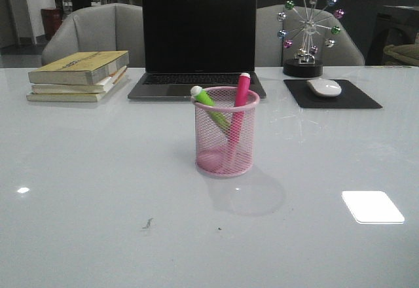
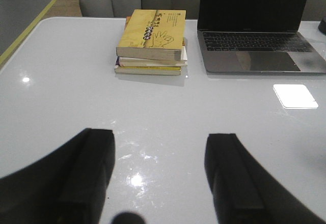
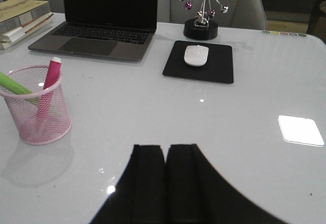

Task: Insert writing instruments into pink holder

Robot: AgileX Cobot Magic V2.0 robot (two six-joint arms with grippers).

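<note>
The pink holder (image 1: 227, 133) is seen upright near the middle of the pale counter (image 1: 91, 170), and both markers are already lodged inside it: the lime green marker (image 1: 211, 107) is tilted toward the robot's left with its pale cap over the rim, while the pink marker (image 1: 238, 108) is leaned at the far side, its pale cap end poking above the rim. Neither arm is caught in the front view. From the right wrist, the right gripper (image 3: 166, 183) is shown with its jaws pressed together, nothing held between them, and the holder (image 3: 36, 105) is set well apart from them, off to the robot's left and farther out on the counter; the green marker (image 3: 15, 86) and pink marker (image 3: 49, 84) are made out through the mesh there. From the left wrist, the left gripper (image 2: 160, 175) is shown with its jaws spread wide over bare counter, nothing between them, and the holder is not caught in that view at all. What is offered instead is the stack of books (image 2: 152, 42), yellow cover on top, beside the open laptop (image 2: 254, 28). Only the front and right wrist views take in the white mouse (image 3: 196, 55) on its black mouse pad (image 3: 199, 61) and the ferris-wheel ornament (image 1: 308, 33) behind it.
</note>
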